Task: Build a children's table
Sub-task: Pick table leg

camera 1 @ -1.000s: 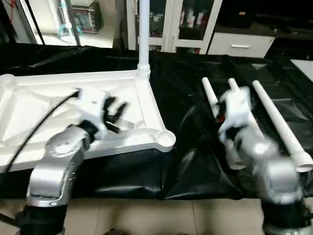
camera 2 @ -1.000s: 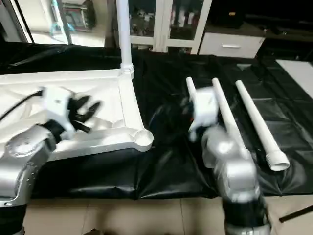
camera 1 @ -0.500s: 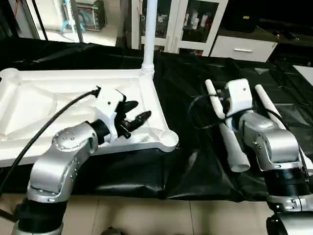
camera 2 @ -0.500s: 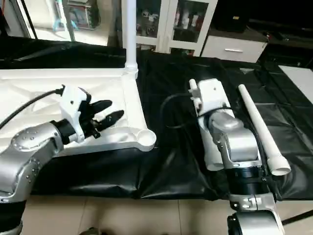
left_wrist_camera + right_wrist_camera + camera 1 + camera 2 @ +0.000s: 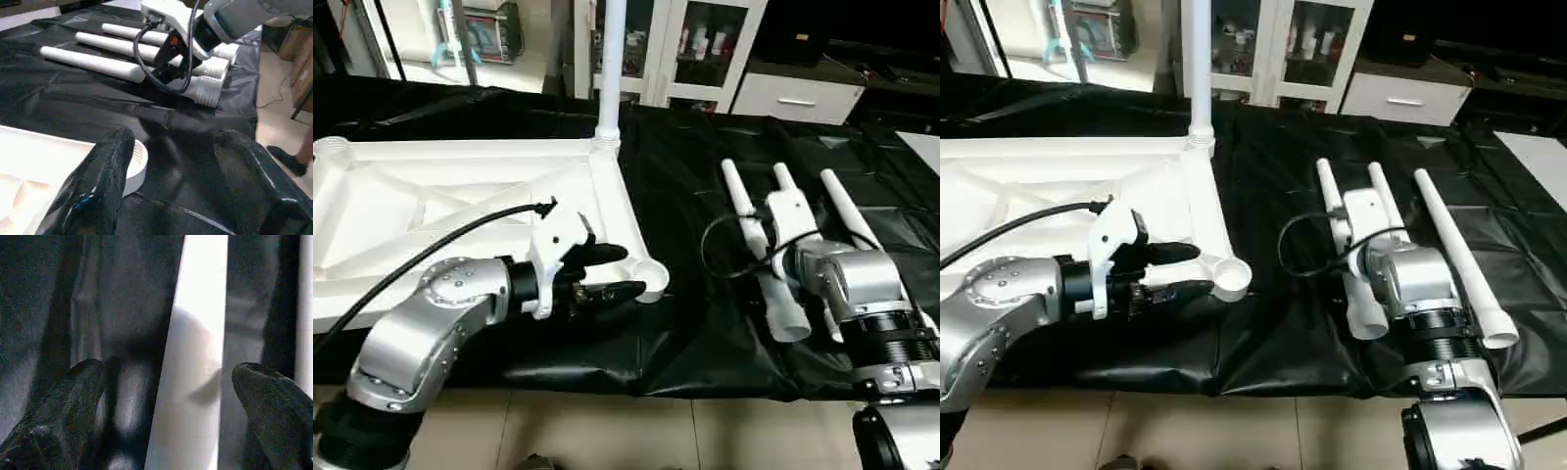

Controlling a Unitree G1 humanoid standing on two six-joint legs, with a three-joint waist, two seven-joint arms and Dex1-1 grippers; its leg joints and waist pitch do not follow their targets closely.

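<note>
The children's table top (image 5: 372,211) lies underside up on the black cloth, ribs showing. One leg (image 5: 610,59) stands upright in its far right corner socket. Three more legs (image 5: 1451,257) lie side by side on the cloth to the right. My left gripper (image 5: 619,272) is open just beside the near right corner socket (image 5: 652,279), with nothing between its fingers (image 5: 100,181). My right wrist (image 5: 793,211) hovers low over the lying legs. The right gripper (image 5: 168,368) is open, its fingers (image 5: 58,406) straddling one lying leg (image 5: 195,357) without closing on it.
Black sheeting (image 5: 695,323) covers the work surface and hangs over its front edge above a tiled floor. Glass-door cabinets (image 5: 705,44) and a white drawer unit (image 5: 793,96) stand behind. A black cable (image 5: 421,259) runs along my left forearm.
My left gripper has swung right from over the table top to the near right corner socket, opening wider. My right gripper has come down over the lying legs.
</note>
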